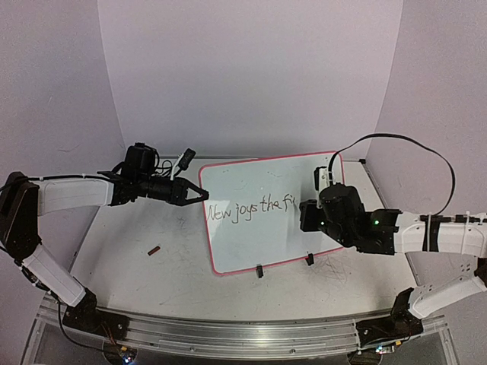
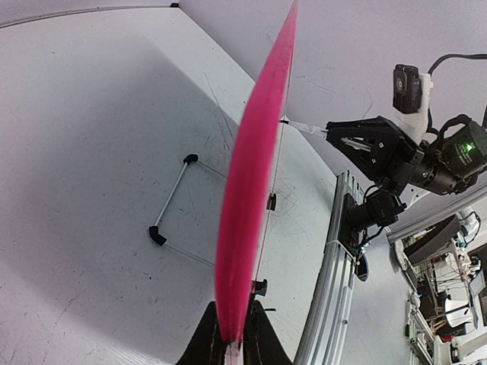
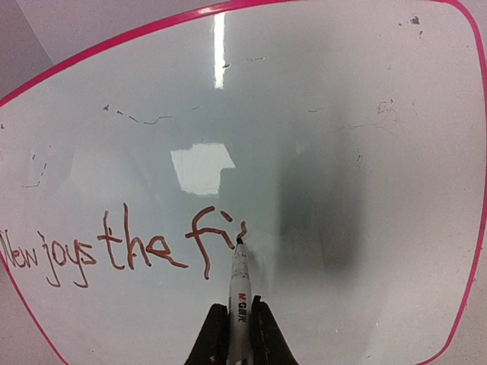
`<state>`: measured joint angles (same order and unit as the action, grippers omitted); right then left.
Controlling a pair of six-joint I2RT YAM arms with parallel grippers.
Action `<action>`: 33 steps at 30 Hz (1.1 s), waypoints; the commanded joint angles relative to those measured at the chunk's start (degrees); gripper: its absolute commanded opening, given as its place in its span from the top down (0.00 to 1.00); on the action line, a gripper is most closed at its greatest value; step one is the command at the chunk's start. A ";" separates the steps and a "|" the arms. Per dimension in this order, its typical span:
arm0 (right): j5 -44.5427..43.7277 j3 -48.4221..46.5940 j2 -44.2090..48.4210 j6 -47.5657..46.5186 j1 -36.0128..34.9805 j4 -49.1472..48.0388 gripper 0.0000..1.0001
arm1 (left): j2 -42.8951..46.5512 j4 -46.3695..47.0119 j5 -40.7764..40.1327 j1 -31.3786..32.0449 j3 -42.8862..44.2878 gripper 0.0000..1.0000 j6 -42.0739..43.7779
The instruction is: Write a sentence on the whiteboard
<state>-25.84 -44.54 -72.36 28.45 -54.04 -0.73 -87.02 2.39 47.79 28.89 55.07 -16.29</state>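
The whiteboard (image 1: 259,243) stands propped up on the tabletop (image 1: 137,270), in the middle, between the two arms. Its left edge is held by the left end effector (image 2: 233,319), which is closed tight on the pink rim so the board is steadied. A marker (image 3: 239,285) is gripped by the right end effector (image 3: 238,308), closed around its body, and the tip is set on the board or very close to it. The sentence (image 3: 122,247) is only partly written: "New joys the fi" can be read, and the tip is placed just right of the last letter. So the writing step is judged to be in hand, in the middle of a word. For the next move, the tip should be pressed lightly and moved to the right for the next letter, in line with the other words. Plenty of bare board is left on that side. The board must be held firm while this is done.
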 commanded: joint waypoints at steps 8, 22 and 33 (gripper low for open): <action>0.49 0.97 0.83 1.20 0.07 2.78 1.00 | -0.36 -2.04 0.11 1.81 1.87 0.92 0.65; -1.98 -2.34 -1.16 -1.16 0.08 -2.30 1.00 | 0.01 -2.04 -0.04 1.83 1.88 0.92 0.74; -4.56 -3.46 -1.75 -1.56 0.08 -2.63 1.00 | 0.04 -2.04 0.04 1.80 1.80 0.91 0.76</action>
<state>-27.49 -45.69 -73.20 27.63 -54.06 -1.72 -87.02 2.37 47.88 29.10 55.07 -16.28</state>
